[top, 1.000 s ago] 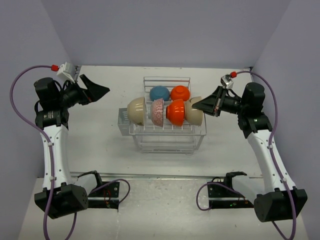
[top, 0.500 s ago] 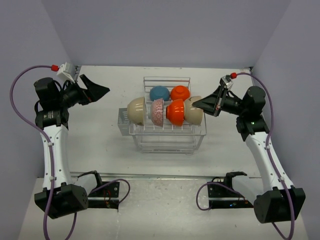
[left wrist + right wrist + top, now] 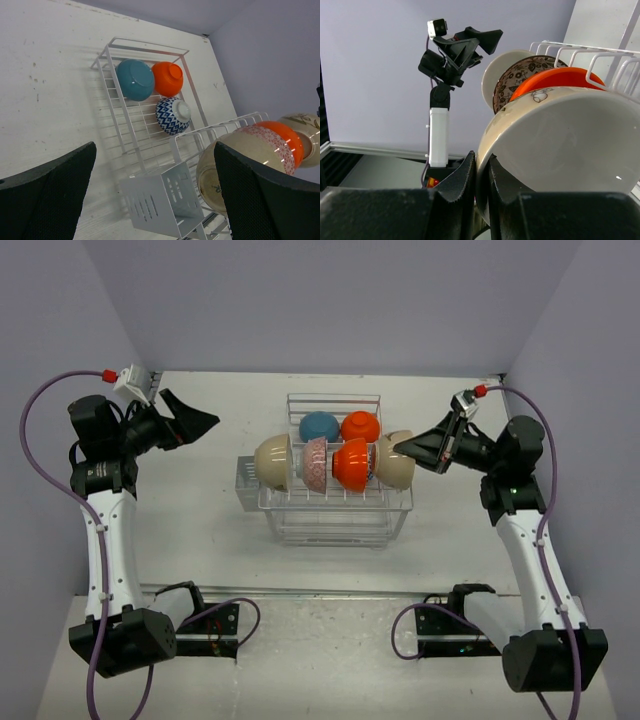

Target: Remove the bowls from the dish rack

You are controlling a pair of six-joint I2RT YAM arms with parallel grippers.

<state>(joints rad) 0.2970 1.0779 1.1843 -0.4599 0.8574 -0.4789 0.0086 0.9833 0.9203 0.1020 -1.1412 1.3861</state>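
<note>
Right claw (image 3: 402, 448) pinching a glossy cream bowl (image 3: 393, 470) by its rim.
The jaws sit narrow on the smooth, rounded lip of the glazed bowl. It stands on edge at the 3 o'clock end of the row in the white wire-grid dish rack (image 3: 335, 512), which sits mid-bench (image 3: 200, 520) on a clear plastic tray. The left claw (image 3: 203, 421), spread wide, hangs at 10 o'clock, well apart from the rack.

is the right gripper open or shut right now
Shut. The right gripper pinches the rim of the cream bowl, jaws pressed against both sides of it in the wrist view.
</note>
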